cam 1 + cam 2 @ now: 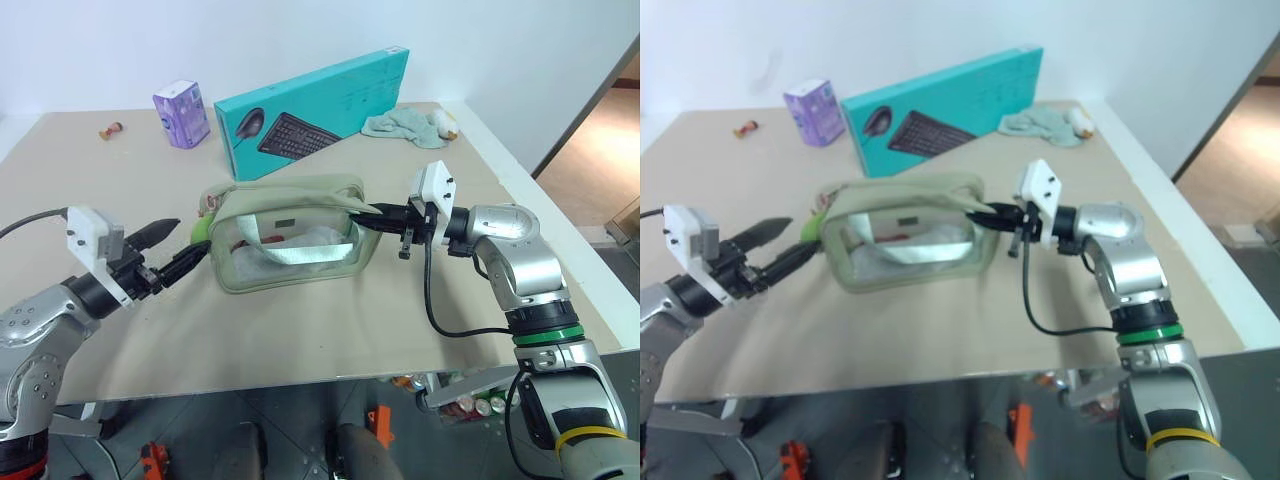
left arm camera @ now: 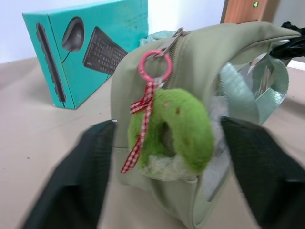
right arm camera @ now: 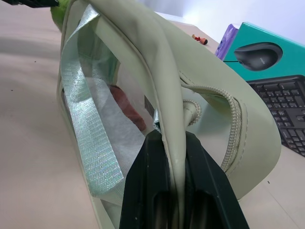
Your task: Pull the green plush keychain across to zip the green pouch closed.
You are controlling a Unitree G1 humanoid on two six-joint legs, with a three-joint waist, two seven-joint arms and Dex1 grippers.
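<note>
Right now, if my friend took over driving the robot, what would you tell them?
Right gripper: shut on the pouch's end, pinching a fold of fabric to hold it steady.
Left gripper: fingers apart on either side of the fuzzy green keychain, not yet gripping it.
The keychain hangs from the zipper pull at the pouch's end, on the left arm's side. The pouch sits on the table in front of the keyboard box.
Done: pouch braced, left gripper lined up.
Left: close on the keychain, then pull it across towards the right gripper.
</note>
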